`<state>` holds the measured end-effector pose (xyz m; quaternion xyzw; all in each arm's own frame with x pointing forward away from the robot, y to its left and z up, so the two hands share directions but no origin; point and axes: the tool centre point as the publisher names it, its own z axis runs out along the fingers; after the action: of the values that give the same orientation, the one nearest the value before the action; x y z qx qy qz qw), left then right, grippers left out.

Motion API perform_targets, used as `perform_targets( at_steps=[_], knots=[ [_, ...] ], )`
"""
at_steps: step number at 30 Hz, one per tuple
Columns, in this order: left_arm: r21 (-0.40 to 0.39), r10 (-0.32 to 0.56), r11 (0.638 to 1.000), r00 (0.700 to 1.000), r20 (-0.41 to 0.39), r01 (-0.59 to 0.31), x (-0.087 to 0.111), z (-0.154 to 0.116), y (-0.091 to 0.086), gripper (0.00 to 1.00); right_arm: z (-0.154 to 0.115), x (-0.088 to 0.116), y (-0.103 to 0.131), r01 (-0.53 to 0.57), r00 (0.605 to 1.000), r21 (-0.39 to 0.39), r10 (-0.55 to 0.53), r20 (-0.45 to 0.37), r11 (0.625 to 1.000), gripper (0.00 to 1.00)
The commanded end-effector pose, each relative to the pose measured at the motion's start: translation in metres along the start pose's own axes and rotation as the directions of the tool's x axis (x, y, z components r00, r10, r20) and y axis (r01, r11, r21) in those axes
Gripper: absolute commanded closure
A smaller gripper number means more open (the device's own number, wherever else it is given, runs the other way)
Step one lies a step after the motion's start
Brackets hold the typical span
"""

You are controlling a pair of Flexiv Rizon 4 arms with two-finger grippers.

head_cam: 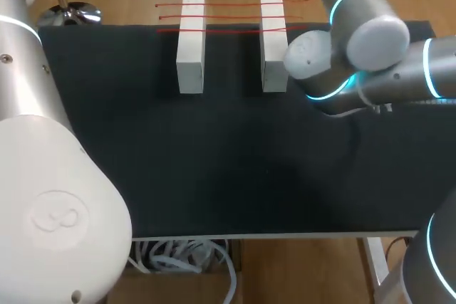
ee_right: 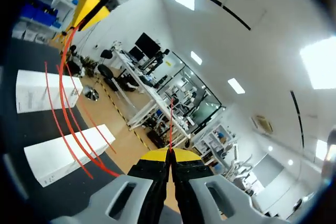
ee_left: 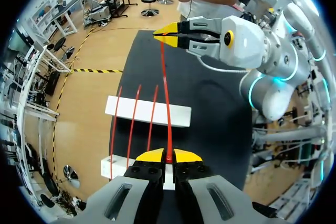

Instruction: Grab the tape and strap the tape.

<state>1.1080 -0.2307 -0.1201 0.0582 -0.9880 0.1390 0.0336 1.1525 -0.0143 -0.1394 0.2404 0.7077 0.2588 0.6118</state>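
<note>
**Inspector:** Item one, your left gripper (ee_left: 168,157). Its fingers are pinched narrow on the red tape (ee_left: 166,103), and the strand leaves the tips straight ahead, at twelve o'clock from the gripper.

**Second inspector:** Confirmed. Your right gripper (ee_left: 169,33) is clamped just as narrow on the far end of that same strand. Between your two grippers the strand runs straight, passing above both white blocks. I cannot tell whether it touches them.

**Inspector:** Item two, the rest of the tape. Three more red strands lie across the two blocks, side by side, to the ten o'clock side of the held strand as your left gripper looks along it.

**Second inspector:** Seen from overhead, the left block (head_cam: 190,48) stands at eleven o'clock on the black table (head_cam: 214,169). The right block (head_cam: 273,44) stands at one o'clock, parallel and apart. The strands cross their far ends.

**Inspector:** Your right arm (head_cam: 363,33) enters from three o'clock, with its joints hanging just beside the right block.
</note>
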Motion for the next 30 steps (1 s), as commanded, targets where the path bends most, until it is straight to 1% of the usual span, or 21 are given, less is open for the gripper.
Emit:
perform_targets(
  at_steps=[1, 4, 9, 13, 15, 18, 20, 24, 25, 26, 30],
  knots=[
    [-0.006, -0.002, 1.000, 1.000, -0.001, 0.002, 0.000, -0.001, -0.001, 1.00, 0.001, 0.003, 0.012, 0.073, 0.997, -0.028, -0.073, -0.015, 0.997, 1.00],
    [-0.006, -0.002, 1.000, 1.000, -0.001, 0.002, 0.000, -0.001, -0.001, 1.00, 0.002, 0.005, 0.018, 0.078, 0.997, -0.038, -0.079, -0.023, 0.996, 1.00],
    [-0.006, -0.002, 1.000, 1.000, -0.001, 0.002, 0.000, -0.001, -0.001, 1.00, 0.000, 0.012, 0.028, 0.115, 0.993, -0.081, -0.117, -0.024, 0.990, 1.00],
    [-0.006, -0.002, 1.000, 1.000, -0.001, 0.002, 0.000, -0.001, -0.001, 1.00, 0.000, 0.015, 0.030, 0.180, 0.983, -0.105, -0.182, -0.004, 0.978, 1.00],
    [-0.006, -0.002, 1.000, 1.000, -0.001, 0.002, 0.000, -0.001, -0.001, 1.00, 0.001, 0.017, 0.030, 0.214, 0.977, -0.128, -0.215, 0.006, 0.968, 1.00],
    [-0.006, -0.002, 1.000, 1.000, -0.001, 0.002, 0.000, -0.001, -0.001, 1.00, 0.002, 0.018, 0.030, 0.311, 0.950, -0.172, -0.307, 0.051, 0.935, 1.00],
    [-0.006, -0.002, 1.000, 1.000, -0.001, 0.002, 0.000, -0.001, -0.001, 1.00, 0.003, 0.018, 0.031, 0.323, 0.947, -0.179, -0.316, 0.063, 0.930, 1.00],
    [-0.006, -0.002, 1.000, 1.000, -0.001, 0.002, 0.000, -0.001, -0.001, 1.00, 0.002, 0.020, 0.028, 0.326, 0.945, -0.172, -0.320, 0.062, 0.930, 1.00],
    [-0.006, -0.002, 1.000, 1.000, -0.001, 0.002, 0.000, -0.001, -0.001, 1.00, 0.002, 0.019, 0.026, 0.292, 0.956, -0.168, -0.288, 0.047, 0.941, 1.00],
    [-0.006, -0.002, 1.000, 1.000, -0.001, 0.002, 0.000, -0.001, -0.001, 1.00, 0.003, 0.020, 0.025, 0.234, 0.972, -0.175, -0.232, 0.033, 0.956, 1.00],
    [-0.006, -0.002, 1.000, 1.000, -0.001, 0.002, 0.000, -0.001, -0.001, 1.00, 0.003, 0.020, 0.025, 0.234, 0.972, -0.175, -0.232, 0.033, 0.956, 1.00]
  ],
)
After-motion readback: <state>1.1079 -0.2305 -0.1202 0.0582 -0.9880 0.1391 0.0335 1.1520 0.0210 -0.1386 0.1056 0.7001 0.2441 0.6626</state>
